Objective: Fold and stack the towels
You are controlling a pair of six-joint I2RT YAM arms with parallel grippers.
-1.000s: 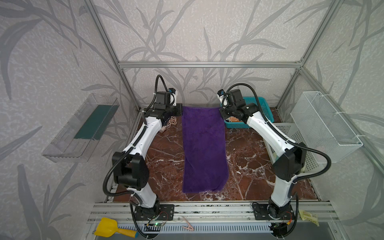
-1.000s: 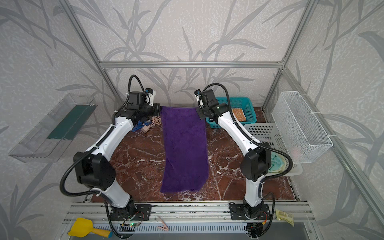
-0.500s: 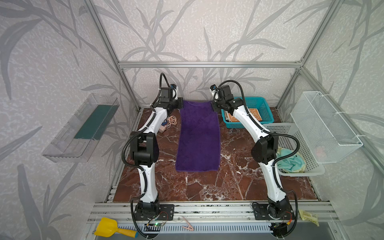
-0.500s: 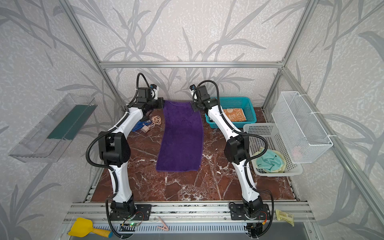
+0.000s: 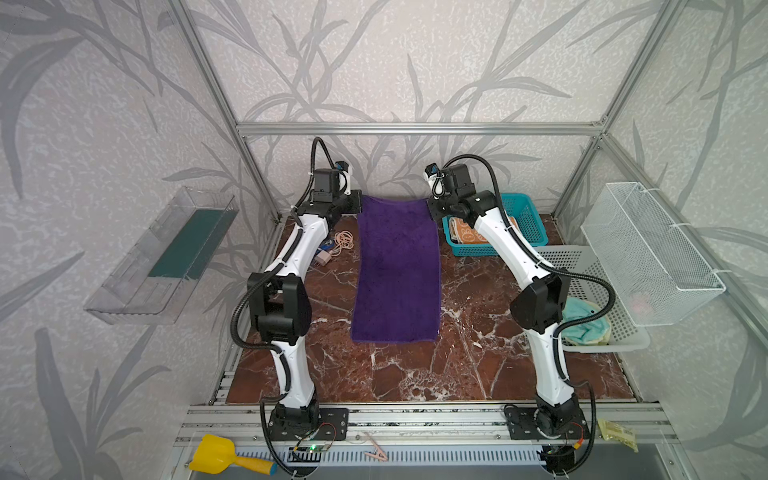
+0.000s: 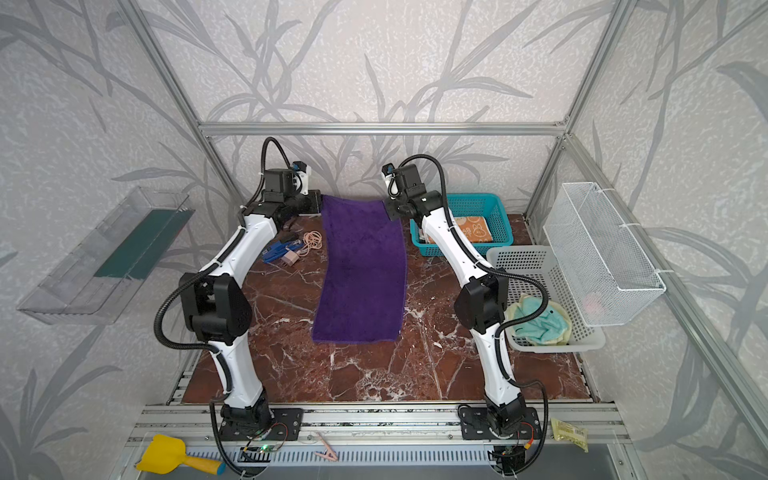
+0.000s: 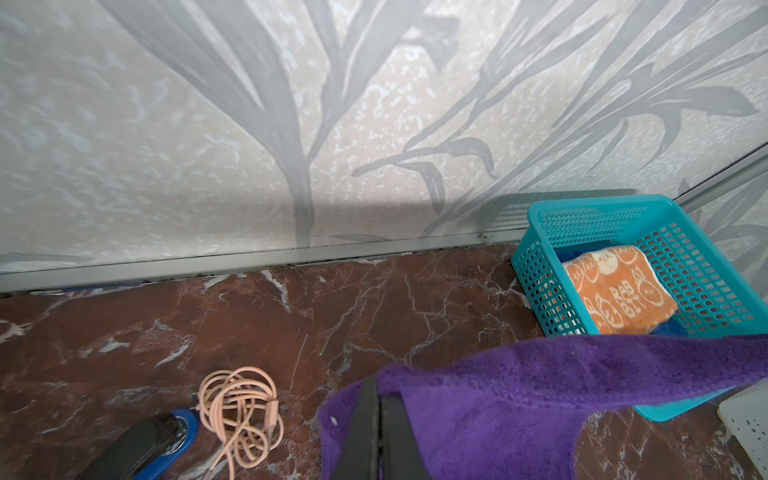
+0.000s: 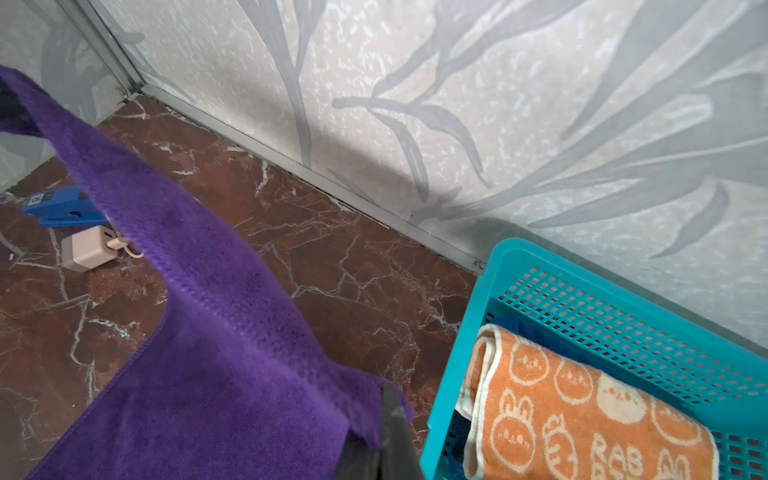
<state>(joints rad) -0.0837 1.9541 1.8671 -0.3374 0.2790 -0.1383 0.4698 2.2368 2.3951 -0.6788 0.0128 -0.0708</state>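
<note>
Purple towel (image 5: 397,270) we held unfolded, left gripper (image 5: 357,203) and right gripper (image 5: 432,208) clamped on its far corners, while orange towel (image 5: 463,232) lay folded and teal towel (image 5: 582,319) waited crumpled.

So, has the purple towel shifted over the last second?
Yes: the towel has slid toward the back wall, its near edge now farther from the front rail.
</note>
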